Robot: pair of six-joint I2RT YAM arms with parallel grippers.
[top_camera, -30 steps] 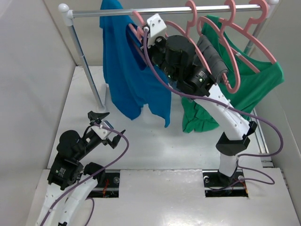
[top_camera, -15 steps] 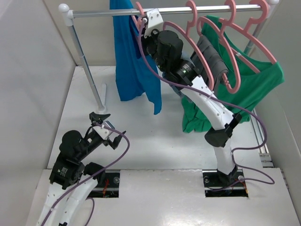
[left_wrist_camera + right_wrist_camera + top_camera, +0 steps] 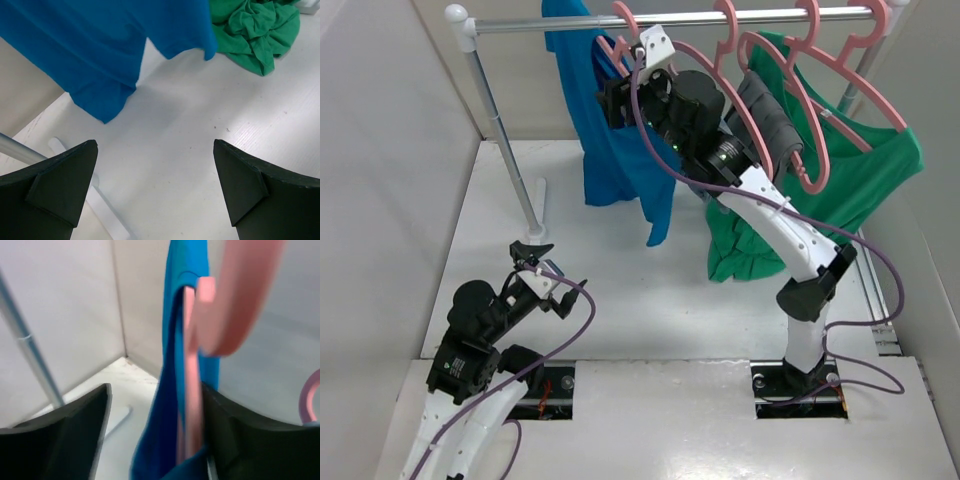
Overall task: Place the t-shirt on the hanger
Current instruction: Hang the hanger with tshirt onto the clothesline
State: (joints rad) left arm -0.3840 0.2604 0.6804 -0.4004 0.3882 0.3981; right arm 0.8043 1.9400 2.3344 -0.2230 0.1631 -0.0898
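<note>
Fingers, right: right gripper (image 3: 155, 405) spread apart; the hanger (image 3: 192, 405) stands between its fingers, just beside the right-hand one. I cannot tell if they touch.
Fingers, left: left gripper (image 3: 155, 180) spread apart and empty, well above the table (image 3: 200, 125).
T-shirt: the t-shirt (image 3: 615, 170) hangs draped on the hanger, near the left end of the rail (image 3: 520, 27).
Axis: vertical, collar up, hem towards the table; the hanger is edge-on to my right wrist camera.
Nearer arm: right; the left is well apart, below.
</note>
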